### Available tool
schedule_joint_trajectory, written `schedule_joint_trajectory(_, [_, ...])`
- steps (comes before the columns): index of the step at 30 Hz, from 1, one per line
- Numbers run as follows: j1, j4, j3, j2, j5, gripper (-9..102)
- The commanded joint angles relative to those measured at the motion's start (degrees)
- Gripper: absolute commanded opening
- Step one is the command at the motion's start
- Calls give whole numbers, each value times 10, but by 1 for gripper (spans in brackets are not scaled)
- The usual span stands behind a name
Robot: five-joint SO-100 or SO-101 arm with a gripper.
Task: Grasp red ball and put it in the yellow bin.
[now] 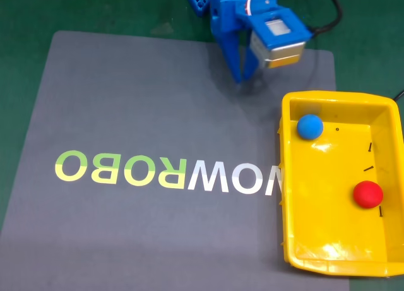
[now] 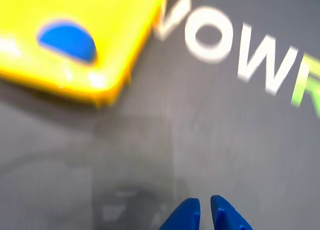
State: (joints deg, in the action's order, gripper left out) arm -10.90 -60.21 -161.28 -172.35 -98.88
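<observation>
— What lies across the fixed view?

— A grey mat (image 1: 158, 114) lettered WOWROBO on the green tabletop (image 1: 25, 26); my blue claw (image 1: 243, 73) above it, clenched and holding nothing.

— And to the right?

— The yellow bin (image 1: 341, 264), with the blue ball (image 1: 310, 126) near its far-left corner and the red ball (image 1: 367, 194) by its right wall.

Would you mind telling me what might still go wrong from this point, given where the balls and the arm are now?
1. The red ball lies in the yellow bin beside a same-sized blue ball; a check by shape alone could confuse them.
2. The pincer, nearly shut and empty over the mat, sits close to the bin's far-left corner; a sideways swing might knock the bin.
3. The wrist view is blurred, so it is unreliable for confirming placement.
</observation>
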Motion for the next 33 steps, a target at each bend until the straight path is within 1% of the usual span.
schedule_joint_trajectory(1, [25,-40,-47,-83,0,0])
schedule_joint_trajectory(3, [33,-69,-71,-114,4,0])
schedule_joint_trajectory(8, [57,-109,-134,-178,2,0])
schedule_joint_trajectory(13, [72,-139,-161,-182,10,0])
schedule_joint_trajectory(17, [74,-187,-163,-183,11,0])
schedule_joint_trajectory(33, [74,-190,-163,-183,16,0])
